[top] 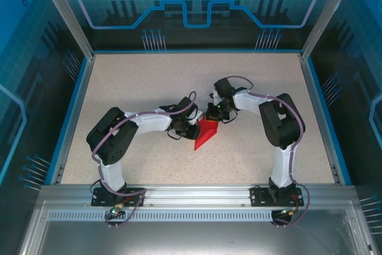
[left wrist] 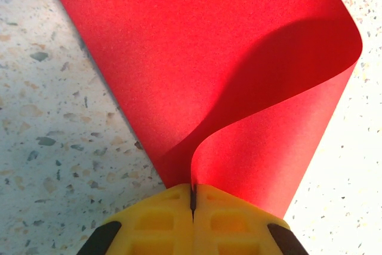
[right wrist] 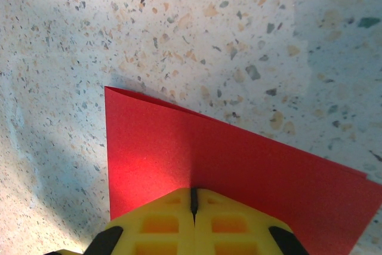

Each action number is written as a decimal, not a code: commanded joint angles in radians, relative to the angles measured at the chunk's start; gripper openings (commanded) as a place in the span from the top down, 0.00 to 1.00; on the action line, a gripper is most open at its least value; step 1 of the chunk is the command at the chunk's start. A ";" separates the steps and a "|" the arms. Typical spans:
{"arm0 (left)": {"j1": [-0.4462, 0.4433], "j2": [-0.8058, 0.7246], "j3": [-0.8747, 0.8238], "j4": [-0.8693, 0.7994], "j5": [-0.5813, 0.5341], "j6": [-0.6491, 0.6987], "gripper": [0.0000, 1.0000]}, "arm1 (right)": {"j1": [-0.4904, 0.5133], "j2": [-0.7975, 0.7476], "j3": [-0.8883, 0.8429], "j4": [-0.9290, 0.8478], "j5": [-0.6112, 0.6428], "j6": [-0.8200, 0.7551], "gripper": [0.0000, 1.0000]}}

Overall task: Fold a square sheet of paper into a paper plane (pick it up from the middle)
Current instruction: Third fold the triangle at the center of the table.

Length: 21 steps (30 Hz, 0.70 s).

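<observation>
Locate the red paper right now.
In the top view the red paper lies at the middle of the table, one edge pinched in the left gripper, the right gripper shut at its far side.

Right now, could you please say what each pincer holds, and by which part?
The left pincer pinches the thin red paper sheet at its curled-up edge. The right pincer is shut over the folded part; a grip cannot be told.
</observation>
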 commanded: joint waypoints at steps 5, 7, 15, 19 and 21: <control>0.001 -0.053 -0.004 -0.017 -0.012 0.015 0.97 | 0.002 0.051 -0.017 -0.042 -0.001 -0.005 1.00; 0.002 -0.061 -0.005 -0.018 -0.015 0.019 0.97 | 0.002 0.051 -0.019 -0.039 -0.005 -0.003 1.00; 0.000 -0.010 0.007 -0.017 -0.027 0.017 0.97 | 0.000 0.054 -0.026 -0.026 -0.016 0.001 1.00; 0.000 0.008 0.015 -0.019 -0.046 0.019 0.97 | 0.000 0.056 -0.031 -0.018 -0.023 0.004 1.00; 0.000 0.014 0.018 -0.016 -0.039 0.020 0.97 | -0.001 0.056 -0.032 -0.016 -0.023 0.003 1.00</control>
